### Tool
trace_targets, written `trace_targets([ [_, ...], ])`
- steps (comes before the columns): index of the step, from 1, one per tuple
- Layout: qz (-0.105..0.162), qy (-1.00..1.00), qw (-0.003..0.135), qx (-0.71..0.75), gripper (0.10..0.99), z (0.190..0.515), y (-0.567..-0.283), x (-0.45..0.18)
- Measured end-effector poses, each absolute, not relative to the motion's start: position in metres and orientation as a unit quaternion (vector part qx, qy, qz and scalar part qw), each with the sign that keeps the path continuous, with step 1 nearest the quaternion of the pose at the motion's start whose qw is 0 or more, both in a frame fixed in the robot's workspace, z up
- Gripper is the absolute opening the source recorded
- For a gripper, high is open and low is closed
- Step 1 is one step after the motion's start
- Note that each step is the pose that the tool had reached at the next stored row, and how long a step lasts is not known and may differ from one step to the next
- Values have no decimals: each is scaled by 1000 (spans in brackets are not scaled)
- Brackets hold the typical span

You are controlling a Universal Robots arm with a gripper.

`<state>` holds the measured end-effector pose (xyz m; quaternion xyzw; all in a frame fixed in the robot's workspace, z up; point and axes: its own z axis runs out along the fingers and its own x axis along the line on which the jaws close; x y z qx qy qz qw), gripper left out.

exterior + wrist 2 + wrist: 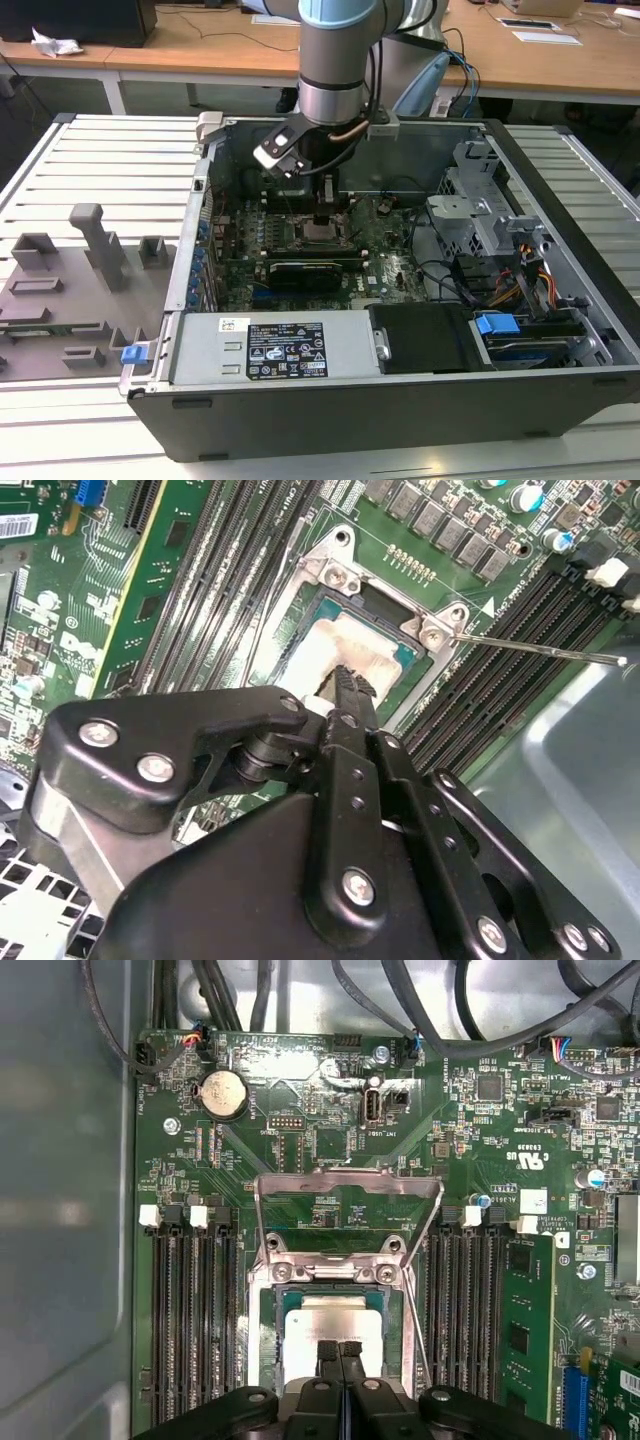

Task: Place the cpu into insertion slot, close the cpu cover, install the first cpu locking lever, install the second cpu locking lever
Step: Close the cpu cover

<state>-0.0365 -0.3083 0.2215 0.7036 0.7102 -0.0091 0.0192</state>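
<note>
Closest in, the gripper (340, 1352) is seen with fingers pressed together, nothing held between them, and its tips are set directly over the cpu (333, 1322). That chip is laid flat in the insertion slot (270, 1340) at mid-motherboard (480, 1150). The cpu cover (345, 1180) is raised open past the slot's hinge edge.

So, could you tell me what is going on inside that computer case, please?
A robot arm reaches into the open case, over the motherboard. The cpu lies flat in the slot, and the shut claw sits right at its silver top; I cannot tell whether they touch. The cover is flipped open, away from the slot, and a thin lever stands free beside it, so nothing is closed or locked yet.
</note>
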Motion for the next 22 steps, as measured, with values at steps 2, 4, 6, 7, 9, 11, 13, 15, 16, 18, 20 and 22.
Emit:
trace_targets([
  [2, -9, 710, 19, 704, 110, 224, -308, -36],
  [4, -9, 710, 19, 704, 110, 227, -308, -36],
  [6, -9, 710, 19, 704, 110, 231, -308, -36],
  [7, -10, 711, 20, 703, 110, 233, -308, -36],
  [9, -10, 711, 20, 703, 110, 237, -308, -36],
  [11, -10, 711, 20, 702, 110, 240, -308, -36],
  [13, -10, 711, 20, 702, 110, 242, -308, -36],
  [15, -10, 711, 20, 702, 110, 248, -308, -37],
  [16, -10, 711, 20, 702, 110, 250, -308, -37],
  [18, -11, 711, 21, 702, 110, 257, -308, -37],
  [20, -11, 711, 21, 702, 110, 262, -308, -37],
  [22, -11, 711, 22, 702, 110, 265, -308, -37],
])
